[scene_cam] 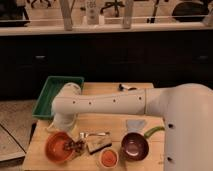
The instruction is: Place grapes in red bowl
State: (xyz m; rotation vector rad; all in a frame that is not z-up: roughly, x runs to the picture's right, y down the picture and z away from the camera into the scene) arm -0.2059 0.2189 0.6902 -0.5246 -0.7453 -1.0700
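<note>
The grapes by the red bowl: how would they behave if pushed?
The grapes look a small lumpy cluster, so probably light. Their round pieces may roll if separated. The end effector is away from them, behind the red bowl.
</note>
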